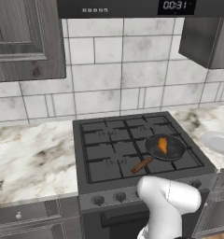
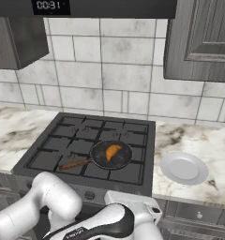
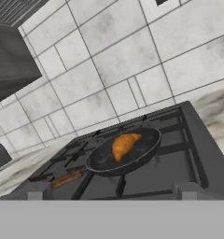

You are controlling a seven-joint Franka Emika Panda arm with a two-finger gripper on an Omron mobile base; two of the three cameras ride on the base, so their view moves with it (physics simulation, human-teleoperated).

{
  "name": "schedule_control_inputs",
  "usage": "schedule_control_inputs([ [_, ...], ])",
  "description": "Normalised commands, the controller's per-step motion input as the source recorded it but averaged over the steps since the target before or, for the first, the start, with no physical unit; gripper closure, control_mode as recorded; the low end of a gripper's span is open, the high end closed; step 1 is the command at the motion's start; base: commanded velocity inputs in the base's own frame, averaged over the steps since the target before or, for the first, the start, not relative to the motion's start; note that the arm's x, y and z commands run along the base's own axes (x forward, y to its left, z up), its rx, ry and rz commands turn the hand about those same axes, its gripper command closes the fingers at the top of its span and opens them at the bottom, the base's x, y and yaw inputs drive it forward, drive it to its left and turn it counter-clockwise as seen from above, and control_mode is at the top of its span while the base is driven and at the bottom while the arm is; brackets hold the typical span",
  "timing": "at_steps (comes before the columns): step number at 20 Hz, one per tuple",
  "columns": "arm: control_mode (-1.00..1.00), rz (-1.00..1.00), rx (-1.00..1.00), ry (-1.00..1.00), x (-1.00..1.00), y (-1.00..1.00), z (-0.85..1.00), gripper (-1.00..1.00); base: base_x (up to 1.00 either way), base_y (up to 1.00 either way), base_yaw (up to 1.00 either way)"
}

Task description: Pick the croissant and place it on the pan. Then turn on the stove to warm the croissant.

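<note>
The stove (image 1: 137, 149) sits in a marble counter (image 1: 30, 158) under a grey tiled wall (image 1: 123, 65). The croissant (image 1: 163, 145) lies in the pan (image 1: 166, 148) on the stove's front right grate. A white plate (image 2: 183, 168) rests just right of the stove. The gripper's fingers are spread wide, holding nothing.

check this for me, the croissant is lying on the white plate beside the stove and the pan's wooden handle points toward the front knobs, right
Not quite. The croissant lies in the black pan on the stove, as the right base view shows; the white plate beside it holds nothing. The handle does point toward the front knobs.
</note>
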Motion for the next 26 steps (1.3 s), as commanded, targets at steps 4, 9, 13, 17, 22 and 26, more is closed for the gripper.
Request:
schedule_control_inputs([
  [4, -1.0, 0.0, 0.02, -0.18, -0.02, 0.0, -0.21, -1.0, 0.0, 0.0, 0.0],
  [9, -1.0, 0.0, 0.01, -0.17, -0.04, 0.0, -0.19, -1.0, 0.0, 0.0, 0.0],
  [13, -1.0, -0.01, 0.0, -0.16, -0.04, 0.0, -0.14, -1.0, 0.0, 0.0, 0.0],
  [17, -1.0, -0.03, 0.0, -0.1, -0.12, 0.0, -0.05, -1.0, 0.0, 0.0, 0.0],
  [22, -1.0, -0.05, 0.0, -0.04, -0.11, 0.0, -0.09, -1.0, 0.0, 0.0, 0.0],
  [26, -1.0, -0.05, 0.0, -0.02, -0.1, 0.0, -0.12, -1.0, 0.0, 0.0, 0.0],
])
